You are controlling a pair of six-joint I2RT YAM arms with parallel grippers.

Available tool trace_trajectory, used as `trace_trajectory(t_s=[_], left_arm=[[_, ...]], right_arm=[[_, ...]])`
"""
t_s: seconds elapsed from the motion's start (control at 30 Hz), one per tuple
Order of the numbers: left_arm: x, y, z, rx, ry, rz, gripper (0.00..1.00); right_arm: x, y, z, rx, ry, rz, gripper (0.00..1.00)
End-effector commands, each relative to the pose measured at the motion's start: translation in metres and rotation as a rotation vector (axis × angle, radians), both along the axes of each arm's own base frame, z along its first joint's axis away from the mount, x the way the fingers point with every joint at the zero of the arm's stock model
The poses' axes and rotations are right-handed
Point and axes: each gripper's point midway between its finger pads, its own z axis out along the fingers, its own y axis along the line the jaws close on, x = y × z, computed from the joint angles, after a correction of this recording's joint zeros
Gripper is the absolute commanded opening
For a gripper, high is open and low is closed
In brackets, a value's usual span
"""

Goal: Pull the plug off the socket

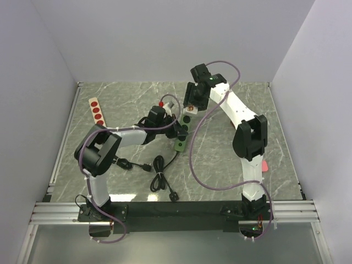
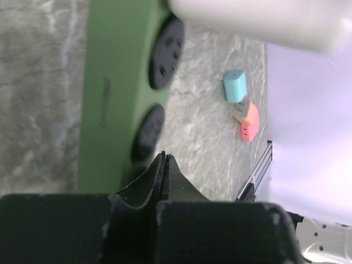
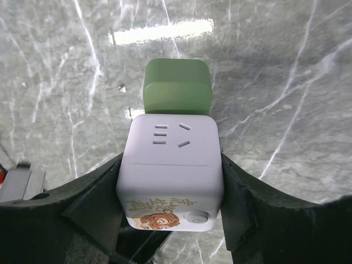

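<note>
The pulling step is judged to be in hand, with the grip made and the pull itself not yet visibly done. The white cube plug (image 3: 169,148) is clamped on two opposite sides by the right gripper (image 3: 171,190), and it appears seated at the far end of the green socket strip (image 3: 177,88), which is tilted up off the marble table (image 3: 286,66). Whether the pins have begun to leave the socket cannot be told. The left gripper (image 2: 165,168) is seen fully closed with nothing between its jaws, its tips set against the near part of the strip, seemingly to steady it. A straight lift away from the strip's face is called for next, with the strip kept steady so that it is not dragged along. The right arm is reached forward and bent down over the plug; the left arm is stretched low across the table towards the strip.
</note>
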Motion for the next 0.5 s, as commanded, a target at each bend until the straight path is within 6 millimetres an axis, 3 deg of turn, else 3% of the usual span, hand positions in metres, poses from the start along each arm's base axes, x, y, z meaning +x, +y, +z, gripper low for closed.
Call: trace_trajectory(t_s=[0.0, 0.33, 0.43, 0.47], left_arm=[[-0.005, 0.004, 0.027, 0.041, -0.076, 0.014, 0.01], [-0.008, -0.021, 0.099, -0.08, -0.215, -0.063, 0.01], [-0.002, -0.025, 0.078, -0.052, -0.184, -0.063, 0.01], [0.002, -0.025, 0.056, -0.025, -0.153, -0.061, 0.01]], right_arm=[[0.012, -0.011, 0.069, 0.045, -0.168, -0.012, 0.0], [0.007, -0.011, 0.06, 0.038, -0.148, -0.001, 0.0], [0.006, -0.01, 0.061, 0.042, -0.148, 0.005, 0.0], [0.005, -0.007, 0.06, 0.042, -0.146, 0.011, 0.0]])
